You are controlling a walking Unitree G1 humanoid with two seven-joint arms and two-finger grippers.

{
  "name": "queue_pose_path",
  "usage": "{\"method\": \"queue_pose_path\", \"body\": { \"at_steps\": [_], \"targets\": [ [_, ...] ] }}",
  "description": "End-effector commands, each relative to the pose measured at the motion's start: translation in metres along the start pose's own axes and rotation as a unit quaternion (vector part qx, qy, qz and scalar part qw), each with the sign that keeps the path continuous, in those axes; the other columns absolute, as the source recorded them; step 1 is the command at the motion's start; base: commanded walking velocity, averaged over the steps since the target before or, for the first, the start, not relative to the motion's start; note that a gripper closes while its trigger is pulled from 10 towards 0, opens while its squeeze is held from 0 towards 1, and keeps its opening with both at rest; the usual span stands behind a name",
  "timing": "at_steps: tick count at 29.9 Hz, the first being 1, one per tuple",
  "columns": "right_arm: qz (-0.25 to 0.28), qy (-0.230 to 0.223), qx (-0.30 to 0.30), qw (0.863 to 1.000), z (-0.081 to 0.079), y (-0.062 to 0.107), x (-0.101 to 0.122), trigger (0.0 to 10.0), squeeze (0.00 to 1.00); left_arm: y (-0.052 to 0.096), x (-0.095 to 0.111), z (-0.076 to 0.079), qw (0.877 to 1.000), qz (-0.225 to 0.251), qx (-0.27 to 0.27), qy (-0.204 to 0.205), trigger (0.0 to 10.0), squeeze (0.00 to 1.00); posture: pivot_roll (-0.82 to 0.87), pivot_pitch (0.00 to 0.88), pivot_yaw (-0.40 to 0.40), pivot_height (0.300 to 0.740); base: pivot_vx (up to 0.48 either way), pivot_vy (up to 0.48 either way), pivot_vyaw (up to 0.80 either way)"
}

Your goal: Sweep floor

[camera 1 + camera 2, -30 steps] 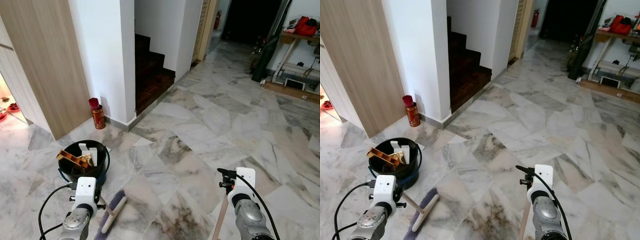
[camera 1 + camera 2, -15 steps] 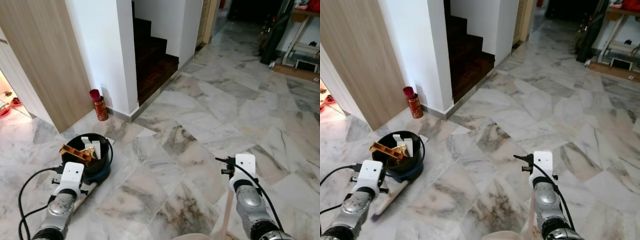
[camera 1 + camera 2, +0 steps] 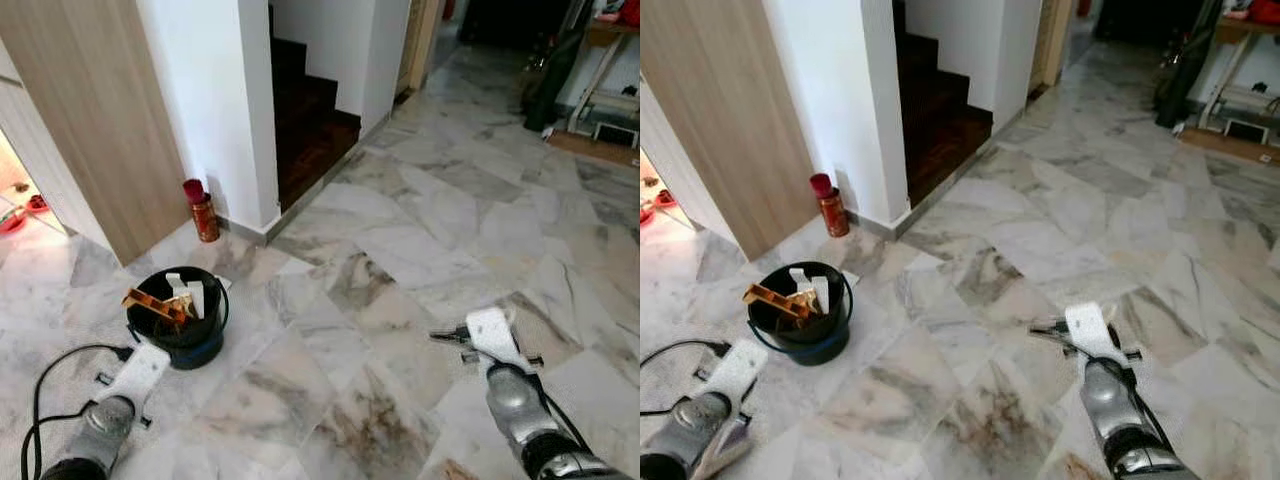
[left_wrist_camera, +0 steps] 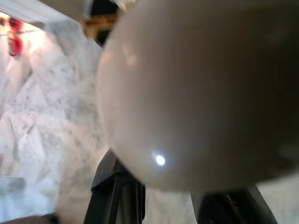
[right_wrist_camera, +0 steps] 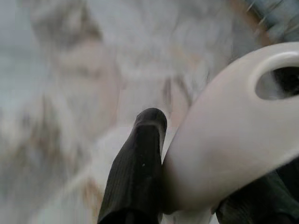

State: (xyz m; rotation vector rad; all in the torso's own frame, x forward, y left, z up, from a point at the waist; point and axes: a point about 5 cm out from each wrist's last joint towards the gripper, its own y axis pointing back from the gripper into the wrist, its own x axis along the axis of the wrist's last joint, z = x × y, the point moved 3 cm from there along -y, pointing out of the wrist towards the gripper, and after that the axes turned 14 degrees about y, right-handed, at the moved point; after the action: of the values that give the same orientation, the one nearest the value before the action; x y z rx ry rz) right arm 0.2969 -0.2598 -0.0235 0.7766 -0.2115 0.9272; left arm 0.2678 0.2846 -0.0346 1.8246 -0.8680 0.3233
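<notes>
Both arms are cut off low at the frame's edge, and the motion blur smears them. In the left wrist view a smooth, rounded cream handle (image 4: 201, 93) swells so close that it hides most of the floor; the left gripper (image 4: 170, 205) has black fingers (image 4: 117, 196) on either side of it, clamped around it. The right gripper (image 5: 187, 186) presses a ribbed black finger (image 5: 135, 168) against a glossy white handle end (image 5: 233, 135) with an oval hanging hole, gripping it. The black bucket (image 3: 180, 320), holding gold-orange and white scraps, stands on grey-veined marble tiles (image 3: 400, 250). A red can (image 3: 203, 212) stands beyond the bucket, beside the white wall (image 3: 210, 100).
</notes>
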Motion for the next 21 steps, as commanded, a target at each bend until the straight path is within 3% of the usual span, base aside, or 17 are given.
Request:
{"method": "queue_pose_path", "body": {
  "at_steps": [1, 4, 7, 10, 14, 15, 16, 21],
  "targets": [
    [-0.078, 0.002, 0.06, 0.995, -0.025, 0.009, -0.036, 10.0, 0.0, 0.005, -0.041, 0.005, 0.996, -0.089, -0.017, -0.025, 10.0, 0.0, 0.17, 0.0, -0.038, 0.74, 0.0, 0.0, 0.0],
    [-0.106, -0.015, 0.091, 0.99, -0.039, 0.016, -0.049, 10.0, 0.0, 0.007, -0.052, 0.01, 0.993, -0.113, -0.025, -0.015, 10.0, 0.0, 0.17, 0.0, -0.041, 0.74, 0.0, 0.0, 0.0],
    [-0.164, -0.03, 0.147, 0.975, -0.068, 0.035, -0.079, 10.0, 0.0, 0.016, -0.086, 0.027, 0.982, -0.18, -0.051, -0.003, 10.0, 0.0, 0.17, 0.0, -0.042, 0.74, 0.0, 0.0, 0.0],
    [-0.19, -0.041, 0.167, 0.967, -0.08, 0.044, -0.092, 10.0, 0.0, 0.021, -0.101, 0.034, 0.976, -0.208, -0.062, 0.004, 10.0, 0.0, 0.17, 0.0, -0.041, 0.74, 0.0, 0.0, 0.0],
    [-0.26, -0.114, 0.211, 0.936, -0.112, 0.072, -0.12, 10.0, 0.0, 0.037, -0.137, 0.053, 0.96, -0.267, -0.072, 0.055, 10.0, 0.0, 0.16, 0.0, -0.044, 0.74, 0.0, 0.0, 0.0],
    [-0.26, -0.114, 0.211, 0.936, -0.112, 0.072, -0.12, 10.0, 0.0, 0.037, -0.137, 0.053, 0.96, -0.267, -0.072, 0.055, 10.0, 0.0, 0.16, 0.0, -0.044, 0.74, 0.0, 0.0, 0.0],
    [-0.282, -0.122, 0.236, 0.922, -0.125, 0.086, -0.129, 10.0, 0.0, 0.045, -0.151, 0.062, 0.952, -0.288, -0.082, 0.071, 10.0, 0.0, 0.16, 0.0, -0.044, 0.74, 0.0, 0.0, 0.0],
    [-0.292, -0.103, 0.274, 0.911, -0.136, 0.099, -0.139, 10.0, 0.0, 0.054, -0.165, 0.071, 0.944, -0.309, -0.093, 0.071, 10.0, 0.0, 0.15, 0.0, -0.05, 0.74, 0.0, 0.0, 0.0]
  ]
}}
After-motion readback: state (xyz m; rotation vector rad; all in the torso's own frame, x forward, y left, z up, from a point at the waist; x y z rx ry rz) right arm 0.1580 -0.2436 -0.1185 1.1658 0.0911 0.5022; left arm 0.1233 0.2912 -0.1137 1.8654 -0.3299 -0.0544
